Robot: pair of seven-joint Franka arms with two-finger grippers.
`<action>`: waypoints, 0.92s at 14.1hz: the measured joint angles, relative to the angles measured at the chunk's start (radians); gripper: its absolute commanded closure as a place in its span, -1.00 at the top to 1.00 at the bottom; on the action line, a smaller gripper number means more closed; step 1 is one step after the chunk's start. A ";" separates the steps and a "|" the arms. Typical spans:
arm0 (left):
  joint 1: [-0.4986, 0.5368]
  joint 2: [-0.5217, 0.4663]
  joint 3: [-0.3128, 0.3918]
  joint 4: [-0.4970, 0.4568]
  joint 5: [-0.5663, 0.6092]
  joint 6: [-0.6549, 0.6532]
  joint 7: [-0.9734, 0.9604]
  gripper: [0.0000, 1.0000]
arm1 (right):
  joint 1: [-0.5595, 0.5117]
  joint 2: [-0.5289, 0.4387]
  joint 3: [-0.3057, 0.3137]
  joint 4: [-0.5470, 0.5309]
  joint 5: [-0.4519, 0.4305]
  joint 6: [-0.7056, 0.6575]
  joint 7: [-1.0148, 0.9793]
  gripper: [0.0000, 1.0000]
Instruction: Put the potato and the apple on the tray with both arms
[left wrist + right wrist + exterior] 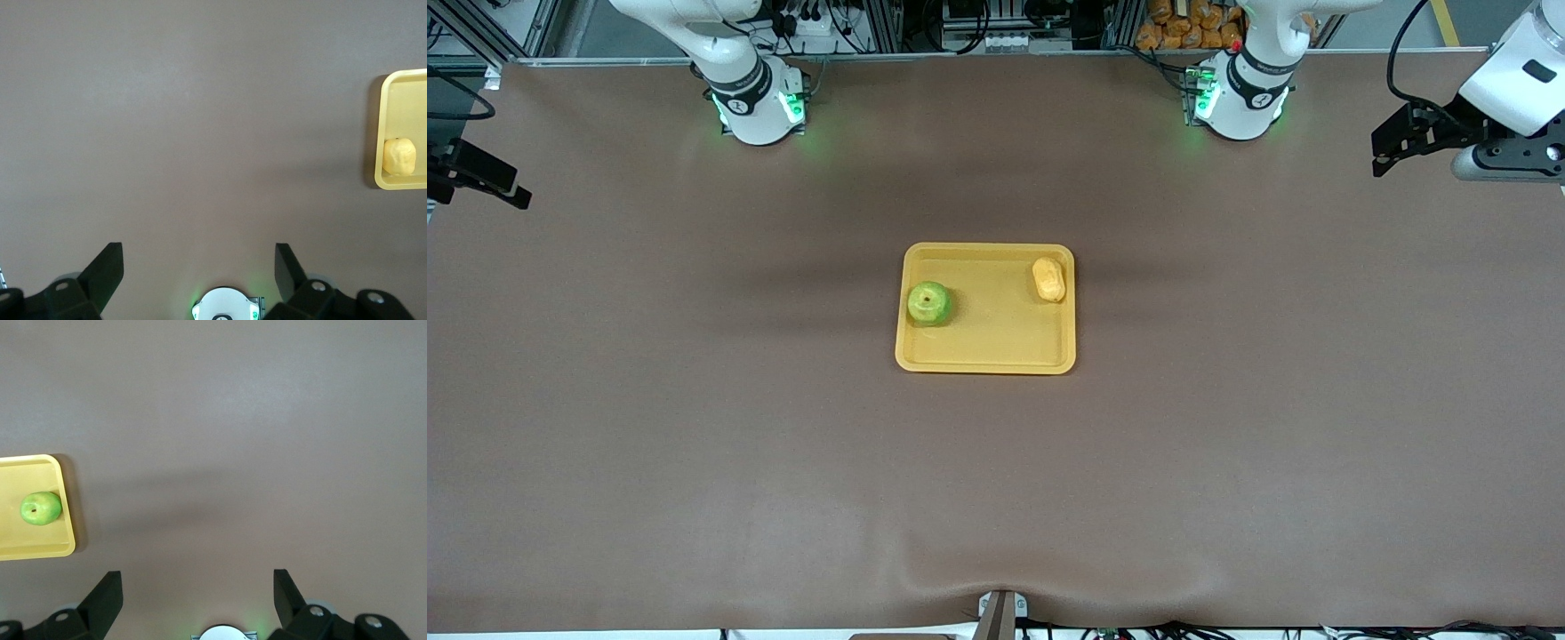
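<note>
We see the apple (pixel 929 303) and potato (pixel 1048 279) on the tray (pixel 985 360). Our left gripper (pixel 199 267) and right gripper (pixel 197 590) hang spread and empty over the table's ends.

You have a matt brown cloth-like table (pixel 694 400) cover, faintly creased at the 6 o'clock edge; the tray (pixel 985 360) looks like smooth yellow-orange plastic with a slight sheen; the apple (pixel 929 303) is glossy green; the potato (pixel 1048 279) is dull, faintly dimpled; both arms show glossy white shells and matt black grippers.
</note>
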 measured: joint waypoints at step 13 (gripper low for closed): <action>0.053 0.000 0.015 0.015 -0.059 -0.070 -0.034 1.00 | 0.000 0.000 -0.001 0.006 -0.002 -0.018 0.000 1.00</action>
